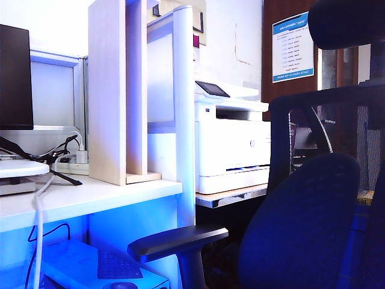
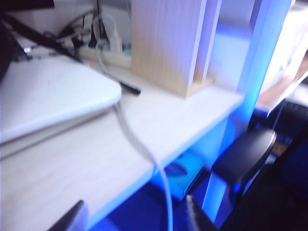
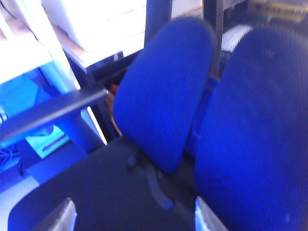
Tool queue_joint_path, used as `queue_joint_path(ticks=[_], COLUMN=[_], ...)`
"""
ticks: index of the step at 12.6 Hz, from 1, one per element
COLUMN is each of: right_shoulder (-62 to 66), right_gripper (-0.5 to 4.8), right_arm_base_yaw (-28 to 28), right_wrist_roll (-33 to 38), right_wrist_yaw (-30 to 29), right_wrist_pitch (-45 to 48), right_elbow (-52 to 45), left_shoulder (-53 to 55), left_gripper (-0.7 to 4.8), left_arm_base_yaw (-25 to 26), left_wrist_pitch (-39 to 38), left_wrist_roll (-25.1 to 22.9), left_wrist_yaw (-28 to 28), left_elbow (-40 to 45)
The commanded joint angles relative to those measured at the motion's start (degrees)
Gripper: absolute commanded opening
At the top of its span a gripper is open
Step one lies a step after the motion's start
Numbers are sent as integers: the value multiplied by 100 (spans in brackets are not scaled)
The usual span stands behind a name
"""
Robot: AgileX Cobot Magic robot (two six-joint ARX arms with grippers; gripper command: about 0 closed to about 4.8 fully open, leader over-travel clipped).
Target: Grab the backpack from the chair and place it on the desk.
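Over the dark seat of the navy mesh-backed office chair [image 3: 96, 192], find the right gripper [image 3: 134, 222] hanging with jaws spread wide and nothing between them. Take the dark thing with a strap on the seat just below the chair's rounded blue back pads [image 3: 163, 91] for the backpack [image 3: 255, 139], though without certainty, given the blur. Steer toward its upper edge, hunt for the grab loop, and close only on fabric, never on the pads. Note the left gripper [image 2: 134, 224] above the long white flat-topped desk [image 2: 72, 168], jaws parted and empty, near a grey cable [image 2: 141, 149] and a white flat device [image 2: 48, 96]. Pick a bare landing patch clear of both before lifting.
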State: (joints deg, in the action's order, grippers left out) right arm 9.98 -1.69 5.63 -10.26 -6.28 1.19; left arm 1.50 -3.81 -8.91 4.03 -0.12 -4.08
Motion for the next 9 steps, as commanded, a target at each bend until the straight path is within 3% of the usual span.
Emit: queue_joint_path(ticks=[1,2,9], right_shoulder=[-4,-2,-4], right_gripper=[196,6,-6], right_arm_base_yaw=[-2,-2,-4], right_wrist_roll=[-15,-103,-131], right_wrist_yaw=[26,28,13], right_wrist_pitch=[-72,-118,-157], right_elbow=[-72,-72,-70], left_shoulder=[-2,-2,-2], left_gripper=[138,-6,-5], left_arm_base_yaw=[4,7,7], left_wrist_pitch=[72,-175,-170], left_wrist_roll=[-39,-103,-61], left_wrist_yaw=[-9,-9,13], left_elbow=[328,369,369])
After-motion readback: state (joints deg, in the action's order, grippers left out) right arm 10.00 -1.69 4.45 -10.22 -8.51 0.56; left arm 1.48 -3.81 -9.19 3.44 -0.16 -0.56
